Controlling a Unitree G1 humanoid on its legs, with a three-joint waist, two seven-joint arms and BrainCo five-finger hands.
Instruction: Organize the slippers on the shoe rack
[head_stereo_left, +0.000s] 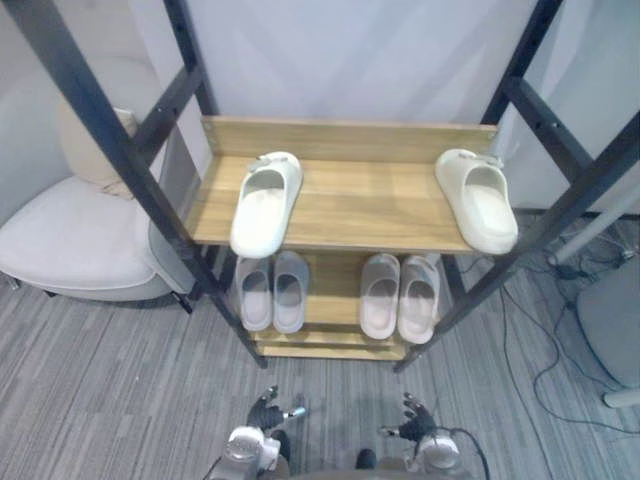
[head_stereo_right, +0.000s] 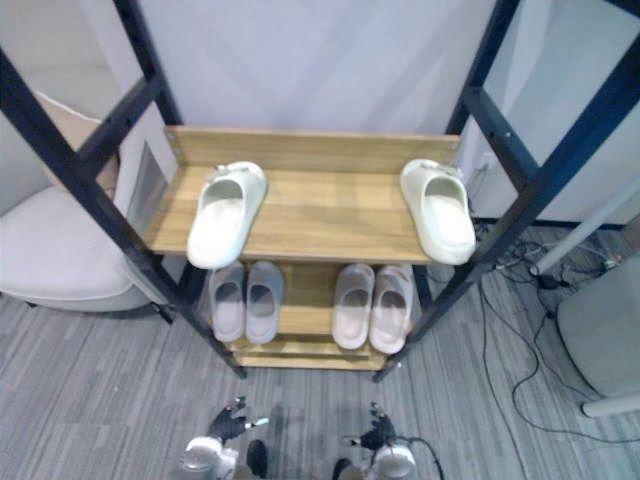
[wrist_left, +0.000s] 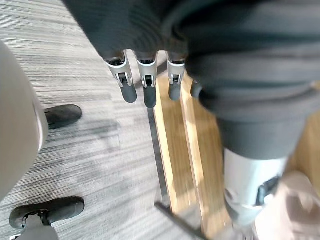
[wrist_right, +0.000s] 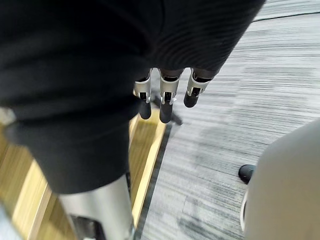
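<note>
Cream slipper (head_stereo_left: 265, 203) lies far ahead of the left hand (head_stereo_left: 268, 411), its mate (head_stereo_left: 478, 198) ahead of the right hand (head_stereo_left: 416, 420), well apart on the top shelf (head_stereo_left: 370, 200). Both hands hang loose, empty. Next, probably: reach up, pair them.

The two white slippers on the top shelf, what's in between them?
Nothing sits there. The top shelf is bare wood between the left white slipper and the right white slipper, as both eye views show.
</note>
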